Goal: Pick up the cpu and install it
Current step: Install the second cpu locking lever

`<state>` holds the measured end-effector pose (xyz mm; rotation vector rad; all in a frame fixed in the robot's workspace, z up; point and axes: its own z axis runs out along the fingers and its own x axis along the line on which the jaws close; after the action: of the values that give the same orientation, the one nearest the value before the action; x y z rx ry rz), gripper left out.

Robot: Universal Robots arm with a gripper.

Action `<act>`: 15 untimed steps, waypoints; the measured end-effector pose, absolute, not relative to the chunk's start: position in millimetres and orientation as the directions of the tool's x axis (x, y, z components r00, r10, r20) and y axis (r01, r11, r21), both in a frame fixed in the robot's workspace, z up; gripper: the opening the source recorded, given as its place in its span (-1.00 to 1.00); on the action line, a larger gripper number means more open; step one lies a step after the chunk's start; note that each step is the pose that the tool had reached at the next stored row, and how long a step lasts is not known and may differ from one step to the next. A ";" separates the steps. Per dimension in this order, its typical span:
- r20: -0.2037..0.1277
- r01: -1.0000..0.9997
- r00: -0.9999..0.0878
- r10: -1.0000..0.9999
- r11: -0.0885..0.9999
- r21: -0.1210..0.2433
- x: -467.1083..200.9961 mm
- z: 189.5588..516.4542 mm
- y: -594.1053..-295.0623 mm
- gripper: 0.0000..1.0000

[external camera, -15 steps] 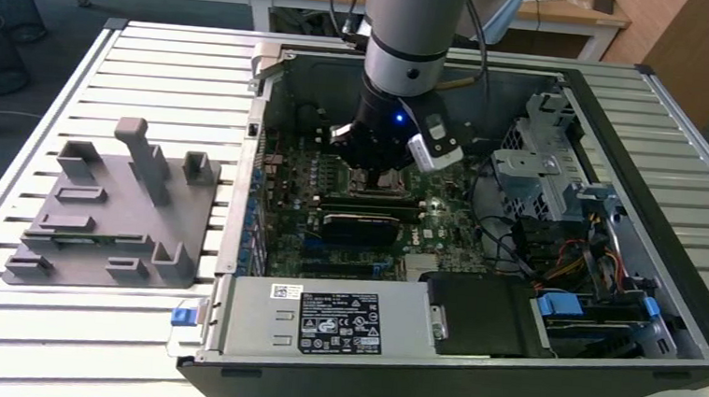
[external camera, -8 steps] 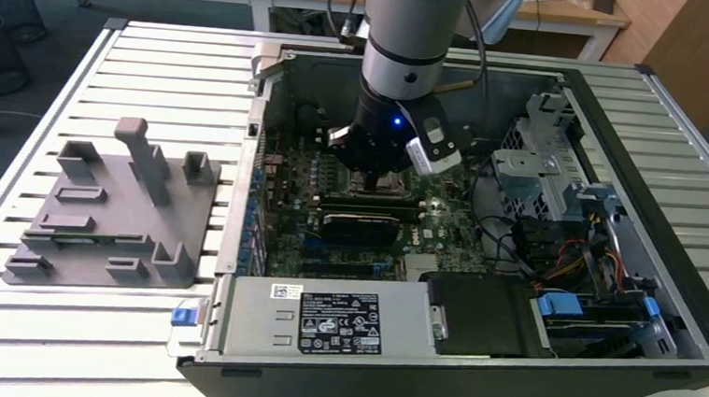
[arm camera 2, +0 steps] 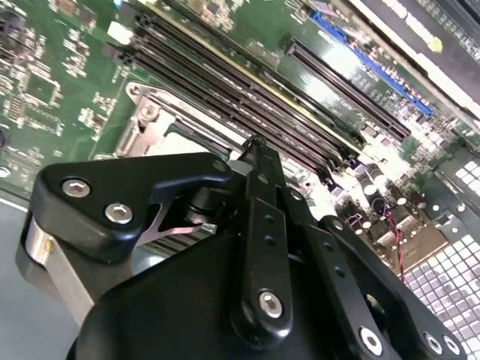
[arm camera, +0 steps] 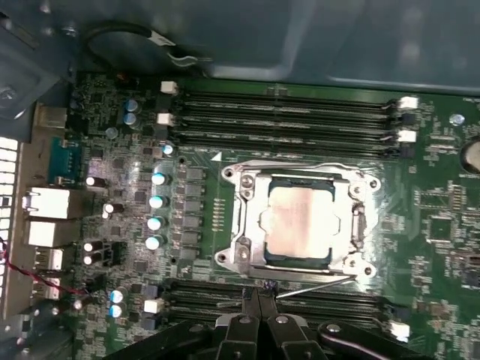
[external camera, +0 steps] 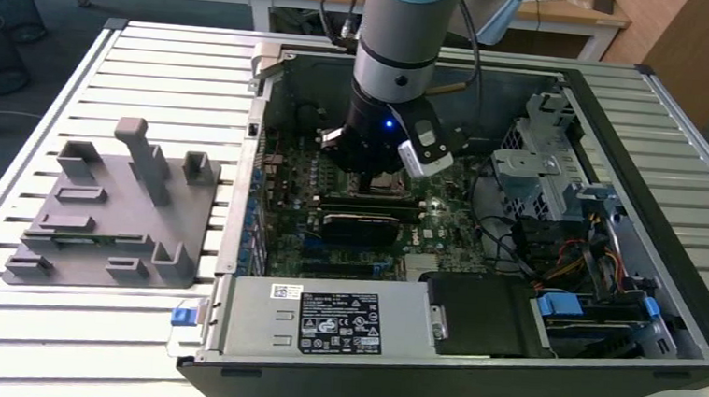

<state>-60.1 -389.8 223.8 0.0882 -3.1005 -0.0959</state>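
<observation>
We see the silvery-white square cpu (arm camera: 298, 220) lying flat inside the metal-framed motherboard socket (arm camera: 241, 225), between the two banks of long black memory slots (arm camera: 285, 112) on the green motherboard (arm camera: 442, 217). The black gripper (arm camera: 262, 289) is pressed closed with nothing between its fingertips (arm camera: 255, 294), at the socket's near edge, just beside the cpu; in the second wrist view the closed gripper (arm camera 2: 255, 146) points at the socket (arm camera 2: 161, 131). In the exterior view, the arm reaches down into the open black computer case (external camera: 684, 306) on the slatted metal table (external camera: 165, 50), over the socket (external camera: 387, 184). A grey plastic holder tray (external camera: 102, 228) lies at the exterior view's left. The power supply's white label (external camera: 339, 321) is too small for us to read
</observation>
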 end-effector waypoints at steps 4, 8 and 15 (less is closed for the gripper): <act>0.036 -0.056 -0.998 -0.058 0.996 0.066 -62.8 218.2 -389.8 -0.79; 0.036 -0.056 -0.998 -0.058 0.996 0.067 -66.1 211.1 -389.8 -0.79; 0.036 -0.056 -0.998 -0.058 0.996 0.074 -69.0 205.3 -390.3 -0.79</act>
<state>-69.0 -390.3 205.3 0.0887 -3.1000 -0.1139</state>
